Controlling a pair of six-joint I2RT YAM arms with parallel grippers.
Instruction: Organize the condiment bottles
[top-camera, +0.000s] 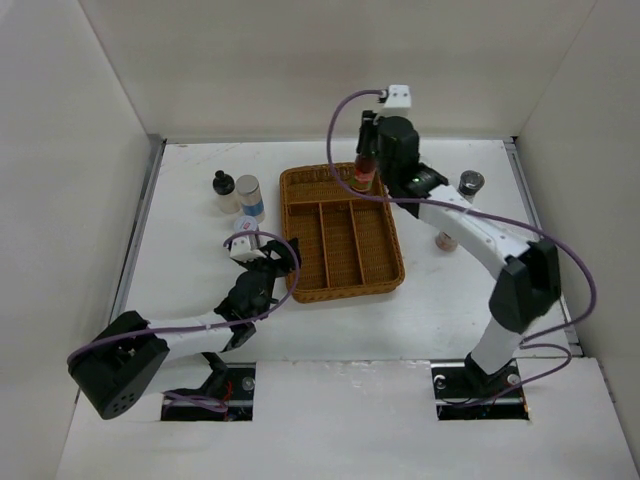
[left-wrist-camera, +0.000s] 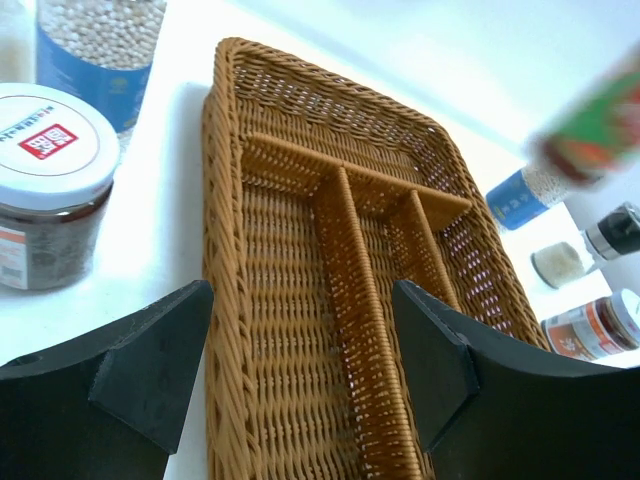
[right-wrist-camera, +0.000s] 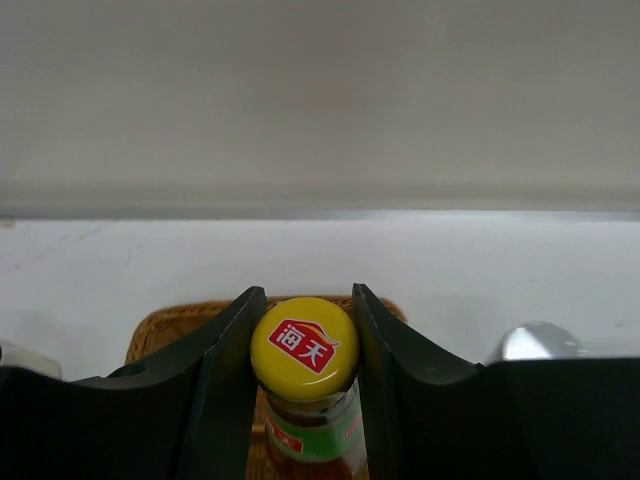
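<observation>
One tray (top-camera: 378, 240), three jars (top-camera: 222, 186) (top-camera: 250, 197) (top-camera: 245, 228) left of it, one yellow-capped bottle (right-wrist-camera: 305, 345) gripped.

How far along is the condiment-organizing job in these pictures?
Done: nothing yet; the wicker tray looks empty. In hand: the right end effector is shut on the yellow-capped bottle, over the tray's far end. The left end effector is open beside the white-lidded jar. Left: that jar, the blue-labelled shaker, the black-capped bottle, the dark-lidded jar and others beside the tray.
</observation>
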